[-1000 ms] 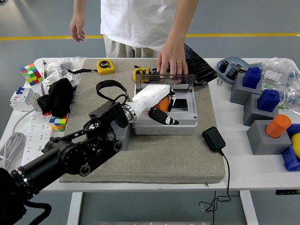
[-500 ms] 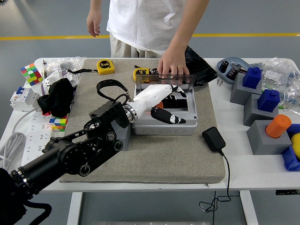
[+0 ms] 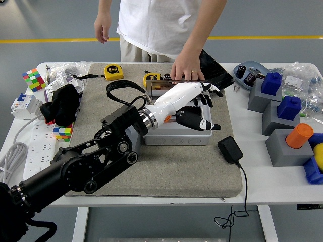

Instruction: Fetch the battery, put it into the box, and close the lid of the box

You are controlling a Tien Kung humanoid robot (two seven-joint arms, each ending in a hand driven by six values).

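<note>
Battery-placing step in hand, by the look of it. Left hand [image 3: 194, 103] over the box [image 3: 176, 132], white palm across the opening, fingers [image 3: 204, 124] spread and holding nothing. Battery hidden under the palm, probably already inside; cannot tell for sure. Clear lid [image 3: 174, 86] upright at the box's 12 o'clock edge, a person's hand [image 3: 187, 68] resting on it. Next: finish placing the battery, with the lid left open. Right arm out of view.

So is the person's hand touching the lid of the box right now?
Touching. The head view shows the person's hand resting on the top edge of the raised clear lid of the grey box, with the fingers over the rim and no gap visible.
</note>
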